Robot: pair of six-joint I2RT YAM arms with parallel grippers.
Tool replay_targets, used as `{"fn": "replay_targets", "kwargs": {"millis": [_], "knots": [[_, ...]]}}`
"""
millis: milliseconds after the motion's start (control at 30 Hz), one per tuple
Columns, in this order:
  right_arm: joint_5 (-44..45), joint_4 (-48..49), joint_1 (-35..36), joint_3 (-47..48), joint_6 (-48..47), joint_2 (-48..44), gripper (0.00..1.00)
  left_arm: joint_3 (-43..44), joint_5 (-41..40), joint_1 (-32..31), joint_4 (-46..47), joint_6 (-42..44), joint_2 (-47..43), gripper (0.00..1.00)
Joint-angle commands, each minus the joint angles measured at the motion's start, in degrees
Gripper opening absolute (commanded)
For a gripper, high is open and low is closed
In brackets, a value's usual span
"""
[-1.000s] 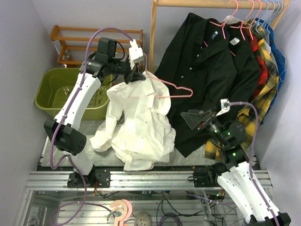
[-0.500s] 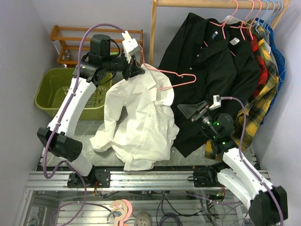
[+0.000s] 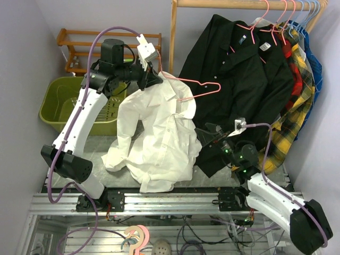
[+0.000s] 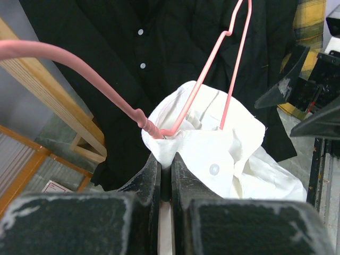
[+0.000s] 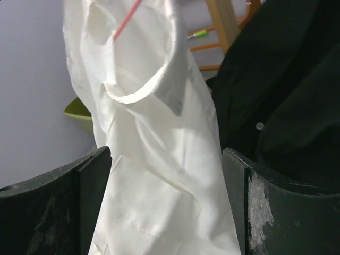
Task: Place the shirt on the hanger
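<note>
My left gripper (image 3: 152,79) is raised at the back and shut on the collar edge of the white shirt (image 3: 159,133), with the pink hanger's wire at the same spot. The hanger (image 3: 199,91) sticks out to the right, partly inside the collar. The shirt hangs down, its lower part bunched on the table. The left wrist view shows the jaws (image 4: 166,159) pinching white fabric just below the hanger (image 4: 234,64) and collar (image 4: 212,143). My right gripper (image 3: 204,133) is open at the shirt's right edge. In its wrist view the shirt (image 5: 159,186) hangs between the spread fingers (image 5: 79,202).
A black shirt (image 3: 239,79) and a yellow plaid shirt (image 3: 297,106) hang from the wooden rail (image 3: 223,3) close behind and right of the grippers. The rail's post (image 3: 172,37) stands behind the left gripper. A green basket (image 3: 64,101) and a wooden rack (image 3: 79,48) are at the back left.
The left gripper lifted the shirt and hanger higher, then held still. The right gripper swung left and came up to the shirt's right edge.
</note>
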Motion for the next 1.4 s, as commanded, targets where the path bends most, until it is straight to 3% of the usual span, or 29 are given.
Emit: {"fn": "replay_targets", "kwargs": {"millis": [0, 300, 600, 700, 767, 967, 1367], "knots": [[10.5, 9.9, 7.2, 0.7, -12.0, 4.2, 0.82, 0.8, 0.5, -0.4, 0.2, -0.5, -2.9, 0.07], [12.8, 25.2, 9.2, 4.3, -11.3, 21.8, 0.66, -0.8, 0.3, -0.5, -0.1, -0.1, -3.6, 0.07], [12.3, 28.3, 9.5, 7.4, -10.0, 25.6, 0.67, -1.9, 0.0, -0.6, -0.6, 0.9, -3.2, 0.07], [12.4, 29.1, 9.5, 8.2, -9.4, 27.4, 0.61, -2.6, 0.2, -0.6, -0.5, 0.8, -3.1, 0.07], [12.0, 30.0, 9.5, 8.9, -9.4, 29.6, 0.5, -2.9, 0.2, -0.6, -0.5, 0.9, -3.1, 0.07], [14.0, 34.5, 9.4, 9.4, -8.8, 36.0, 0.02, -2.5, -0.2, -0.7, -1.5, 1.6, -3.0, 0.07], [23.5, 32.4, 6.9, 4.8, -14.5, 30.0, 0.0, -3.4, -9.0, -0.7, -10.7, 12.8, -3.5, 0.07]]}}
